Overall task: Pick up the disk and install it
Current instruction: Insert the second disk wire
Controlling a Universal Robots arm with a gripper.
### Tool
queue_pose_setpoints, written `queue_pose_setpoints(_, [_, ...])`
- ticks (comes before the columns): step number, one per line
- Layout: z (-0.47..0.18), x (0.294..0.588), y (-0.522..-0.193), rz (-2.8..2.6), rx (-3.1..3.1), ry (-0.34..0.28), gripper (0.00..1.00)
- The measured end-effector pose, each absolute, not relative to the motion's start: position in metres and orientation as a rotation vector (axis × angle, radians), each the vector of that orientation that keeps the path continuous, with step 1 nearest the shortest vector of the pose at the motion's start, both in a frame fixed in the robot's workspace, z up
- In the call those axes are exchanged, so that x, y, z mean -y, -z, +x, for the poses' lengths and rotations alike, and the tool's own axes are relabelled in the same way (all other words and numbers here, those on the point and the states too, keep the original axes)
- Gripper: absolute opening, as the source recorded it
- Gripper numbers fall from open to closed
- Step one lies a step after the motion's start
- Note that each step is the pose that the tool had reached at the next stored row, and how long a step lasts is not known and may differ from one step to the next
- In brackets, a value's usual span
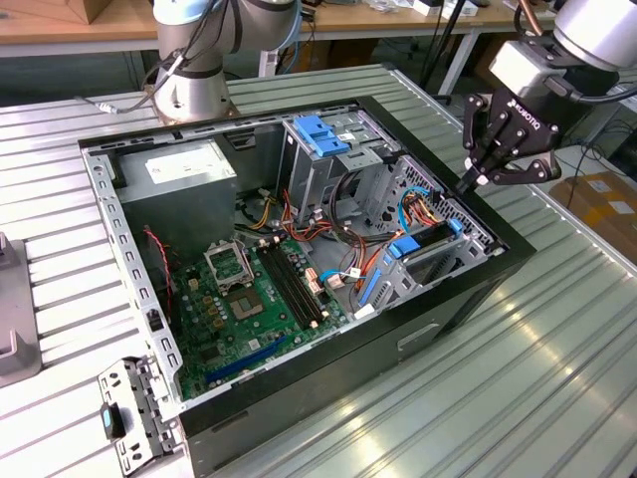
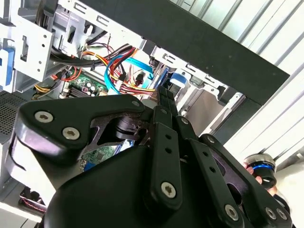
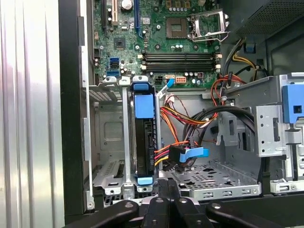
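The disk (image 3: 144, 137) is seen standing on edge in a grey metal bay (image 3: 111, 142) inside the open computer case (image 1: 503, 261), its blue carrier frame visible at both ends. In the exterior view the disk (image 1: 423, 242) sits near the case's front wall, just below the gripper (image 1: 468, 184). The gripper (image 3: 166, 187) is held above the case rim, fingers closed together, empty and apart from the disk.
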State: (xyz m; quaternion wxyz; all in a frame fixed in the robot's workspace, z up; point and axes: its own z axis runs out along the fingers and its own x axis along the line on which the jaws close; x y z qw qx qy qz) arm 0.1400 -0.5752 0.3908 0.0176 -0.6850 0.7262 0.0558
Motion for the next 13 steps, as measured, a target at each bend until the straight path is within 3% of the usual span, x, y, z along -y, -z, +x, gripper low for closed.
queue_pose_setpoints(2, [0.14,0.575,-0.391,-2.128,-2.256,-0.173,0.11])
queue_pose_setpoints(5, [0.14,0.575,-0.391,-2.128,-2.256,-0.173,0.29])
queue_pose_setpoints(6, [0.14,0.575,-0.391,-2.128,-2.256,-0.173,0.29])
queue_pose_setpoints(7, [0.14,0.575,-0.391,-2.128,-2.256,-0.173,0.36])
queue_pose_setpoints(13, [0.129,0.574,-0.39,-2.128,-2.256,-0.173,0.36])
